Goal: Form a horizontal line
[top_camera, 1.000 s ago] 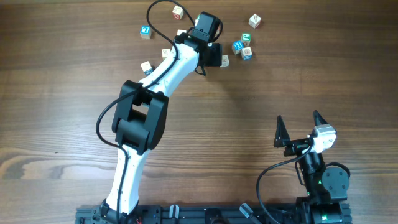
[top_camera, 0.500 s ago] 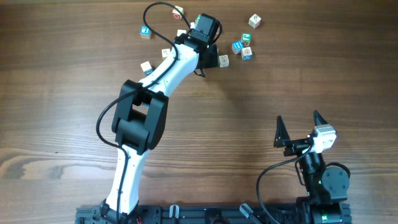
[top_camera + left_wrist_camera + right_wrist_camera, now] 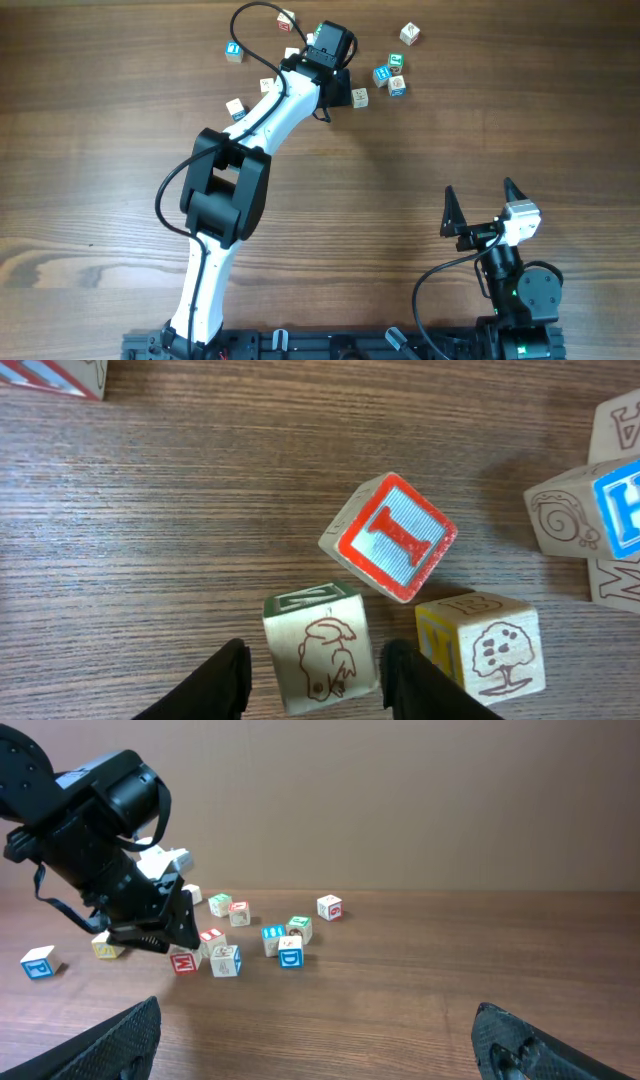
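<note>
No straight row of touching cubes shows; small wooden letter cubes lie scattered at the table's far side. In the overhead view my left gripper (image 3: 338,90) is among them. In the left wrist view it (image 3: 318,682) is open, with its fingers either side of a pale cube with an animal drawing (image 3: 318,645) and small gaps on both sides. A tilted red "I" cube (image 3: 392,538) lies just beyond. A yellow cube with a tree drawing (image 3: 487,645) is next to the right finger. My right gripper (image 3: 480,213) is open and empty near the front right, also seen in its wrist view (image 3: 320,1055).
Loose cubes lie around the left gripper: a blue one (image 3: 232,50) at the far left, a pale one (image 3: 236,107), a cluster of three (image 3: 390,75) to the right, one alone (image 3: 409,34), and one (image 3: 359,97) beside the gripper. More cubes (image 3: 590,510) sit at the wrist view's right edge.
My left gripper has shifted slightly to the left among the cubes, then held still. The right arm has not moved.
</note>
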Robot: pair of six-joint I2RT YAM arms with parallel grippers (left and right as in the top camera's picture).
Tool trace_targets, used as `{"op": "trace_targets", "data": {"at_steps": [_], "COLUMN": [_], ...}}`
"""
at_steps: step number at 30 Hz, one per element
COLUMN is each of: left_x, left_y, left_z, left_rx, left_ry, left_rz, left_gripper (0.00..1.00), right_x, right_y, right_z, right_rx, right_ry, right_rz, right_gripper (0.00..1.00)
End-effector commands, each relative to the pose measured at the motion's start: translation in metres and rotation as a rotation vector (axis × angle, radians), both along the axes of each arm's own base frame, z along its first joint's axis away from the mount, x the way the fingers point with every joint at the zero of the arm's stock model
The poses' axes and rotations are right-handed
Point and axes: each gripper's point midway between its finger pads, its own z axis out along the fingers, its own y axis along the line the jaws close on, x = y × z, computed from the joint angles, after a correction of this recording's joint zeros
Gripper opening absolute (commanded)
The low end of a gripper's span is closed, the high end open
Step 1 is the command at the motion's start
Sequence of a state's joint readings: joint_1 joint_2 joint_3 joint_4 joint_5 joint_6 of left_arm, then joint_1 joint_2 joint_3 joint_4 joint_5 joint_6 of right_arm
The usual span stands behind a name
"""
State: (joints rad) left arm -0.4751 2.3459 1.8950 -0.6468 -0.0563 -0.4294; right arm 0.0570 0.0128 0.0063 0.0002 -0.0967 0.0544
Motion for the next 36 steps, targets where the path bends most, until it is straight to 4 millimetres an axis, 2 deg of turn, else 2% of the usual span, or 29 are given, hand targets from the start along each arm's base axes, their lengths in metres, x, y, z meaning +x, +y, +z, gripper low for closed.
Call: {"op": "trace_targets", "data": {"at_steps": [1,3,4,6,10,15,21,23,27,30,34,35,36], "left_x": [-0.003,-0.003,-0.004,-0.008,-0.003,0.003,0.001,0.001,0.006,-0.011,-0.047,-0.052,-0.063], "left_y": [0.004,0.005,0.005,0.005,0.004,0.006,0.008,0.009,0.013,0.025,0.05,0.055,0.061], "left_z": [-0.02,-0.02,-0.021,-0.023,-0.021,-0.019,-0.016,-0.005,0.057,0.088,0.099,0.098,0.094], "left_rx": [0.026,0.027,0.03,0.038,0.031,0.045,0.049,0.043,-0.003,0.006,0.075,0.093,0.107], "left_ry": [0.023,0.024,0.031,0.045,0.022,-0.006,0.002,-0.01,-0.095,-0.08,0.033,0.053,0.109], "left_rz": [0.012,0.013,0.012,0.009,0.012,0.025,0.024,0.026,0.039,0.044,0.034,0.02,-0.022], "left_gripper": [0.38,0.33,0.34,0.44,0.46,0.36,0.31,0.31,0.3,0.29,0.31,0.34,0.42], "right_x": [-0.001,-0.001,-0.001,-0.001,-0.001,-0.001,-0.001,-0.001,-0.001,-0.001,-0.001,-0.001,-0.001], "right_y": [0.001,0.001,0.001,0.001,0.001,0.001,0.001,0.001,0.001,0.001,0.001,0.001,0.001], "right_z": [0.003,0.003,0.003,0.003,0.003,0.003,0.003,0.003,0.003,0.003,0.003,0.003,0.003], "right_rx": [-0.008,-0.008,-0.008,-0.009,-0.008,-0.008,-0.008,-0.008,-0.008,-0.008,-0.008,-0.008,-0.009], "right_ry": [-0.014,-0.014,-0.014,-0.014,-0.014,-0.014,-0.014,-0.014,-0.014,-0.014,-0.014,-0.014,-0.014], "right_rz": [0.009,0.009,0.008,0.008,0.008,0.009,0.008,0.008,0.008,0.009,0.008,0.009,0.009], "right_gripper": [1.0,1.0,1.0,1.0,1.0,1.0,1.0,1.0,1.0,1.0,1.0,1.0,1.0]}}
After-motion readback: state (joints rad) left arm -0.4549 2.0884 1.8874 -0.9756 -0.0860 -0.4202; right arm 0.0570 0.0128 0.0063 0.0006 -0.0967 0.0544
